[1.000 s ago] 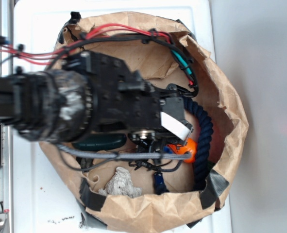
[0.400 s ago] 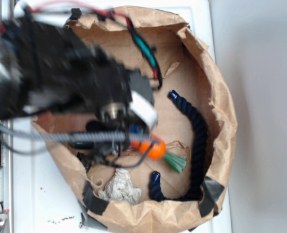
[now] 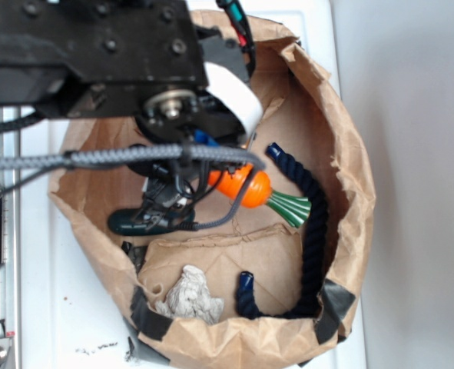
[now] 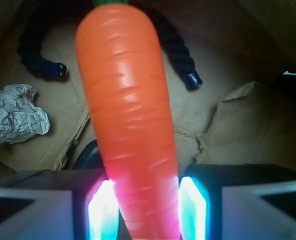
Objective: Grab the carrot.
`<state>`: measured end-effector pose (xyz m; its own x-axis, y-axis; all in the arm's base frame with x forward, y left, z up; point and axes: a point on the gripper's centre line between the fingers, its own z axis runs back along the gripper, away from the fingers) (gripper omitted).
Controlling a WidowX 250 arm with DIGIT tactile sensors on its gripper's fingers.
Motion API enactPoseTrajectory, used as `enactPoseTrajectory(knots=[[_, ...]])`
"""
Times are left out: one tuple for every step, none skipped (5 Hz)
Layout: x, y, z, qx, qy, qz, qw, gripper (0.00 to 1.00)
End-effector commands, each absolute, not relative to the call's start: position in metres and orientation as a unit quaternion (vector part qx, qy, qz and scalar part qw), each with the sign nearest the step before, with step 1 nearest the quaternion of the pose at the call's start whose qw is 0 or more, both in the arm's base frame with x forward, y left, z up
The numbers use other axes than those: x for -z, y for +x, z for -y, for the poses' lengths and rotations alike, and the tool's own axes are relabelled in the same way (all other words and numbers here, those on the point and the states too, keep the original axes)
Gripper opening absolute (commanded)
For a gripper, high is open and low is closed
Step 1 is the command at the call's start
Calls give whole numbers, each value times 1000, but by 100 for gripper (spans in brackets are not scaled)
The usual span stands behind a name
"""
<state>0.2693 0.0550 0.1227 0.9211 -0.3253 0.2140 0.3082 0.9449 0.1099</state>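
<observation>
The carrot (image 4: 130, 115) is glossy orange with faint ridges and fills the middle of the wrist view, its narrow end between the lit fingers (image 4: 103, 212). My gripper (image 4: 145, 210) is shut on it. In the exterior view the carrot (image 3: 242, 187) sticks out to the right from under the black arm, its green flared stem (image 3: 289, 207) pointing right, and it is held above the floor of the brown paper bag (image 3: 359, 177). The gripper (image 3: 211, 173) is largely hidden there by the arm and cables.
A dark navy rope (image 3: 316, 211) curves along the bag's right side and shows in the wrist view (image 4: 180, 55). A dark green cucumber toy (image 3: 146, 221) lies at the left. A crumpled white wad (image 3: 188, 296) sits at the bag's front. The bag walls stand all around.
The arm has risen and drawn back towards the left and top of the exterior view. The carrot has gone with it, from beside the rope to the bag's middle, stem now showing.
</observation>
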Motion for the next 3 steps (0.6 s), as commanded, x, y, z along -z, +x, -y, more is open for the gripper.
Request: enactPoseTrajectory(knots=[[-193, 273, -35, 100, 113, 89, 985, 0], [-202, 267, -24, 117, 114, 87, 983, 0], [-199, 265, -21, 124, 122, 90, 981, 0]])
